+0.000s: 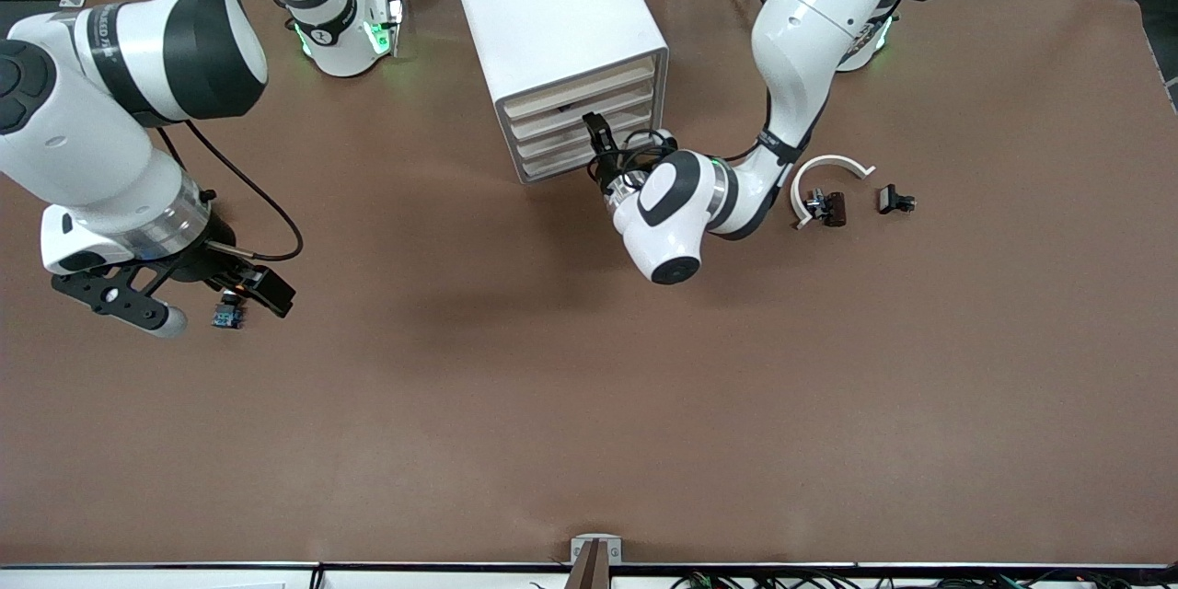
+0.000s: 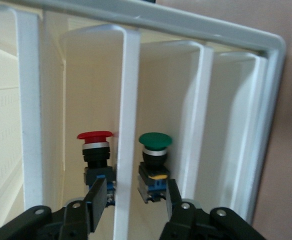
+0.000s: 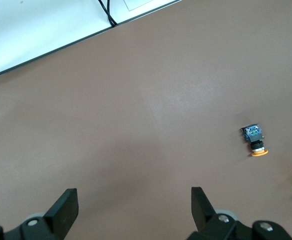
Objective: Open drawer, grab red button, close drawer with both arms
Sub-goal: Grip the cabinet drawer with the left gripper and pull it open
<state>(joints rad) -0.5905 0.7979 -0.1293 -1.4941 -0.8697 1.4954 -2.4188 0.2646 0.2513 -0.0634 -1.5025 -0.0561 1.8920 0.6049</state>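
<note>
1. Drawer (image 2: pixel 125 90): second from the top in the cabinet (image 1: pixel 552 9), which stands midway along the desk (image 1: pixel 589 405) edge where the arms' bases are. It looks shut, its front in line with the others.
2. Button (image 2: pixel 94 150): red cap, lying on its side inside that drawer and showing just over its lip.
3. Left gripper (image 2: pixel 135 201): at the cabinet front, jaws parted and straddling the drawer's lip (one finger touching or almost touching it, the other apart).
4. Step in hand, as judged: opening the drawer. Pinch the lip squarely, stay off the neighbouring lips, and pull straight out along the drawer's run so the cabinet neither slides nor tips. Stop once the button is reachable from above.
5. Right gripper (image 3: pixel 134 210): waits with jaws wide and empty, over the desk toward the right arm's end.
6. Count:
   - drawers, four
   - buttons, three: red, a green button (image 2: pixel 155 155) in the next drawer, and an orange button (image 3: pixel 256 142) lying on the desk near the right gripper
   - white arc (image 1: pixel 828 167), one
   - dark parts (image 1: pixel 895 200), two, beside the arc toward the left arm's end
</note>
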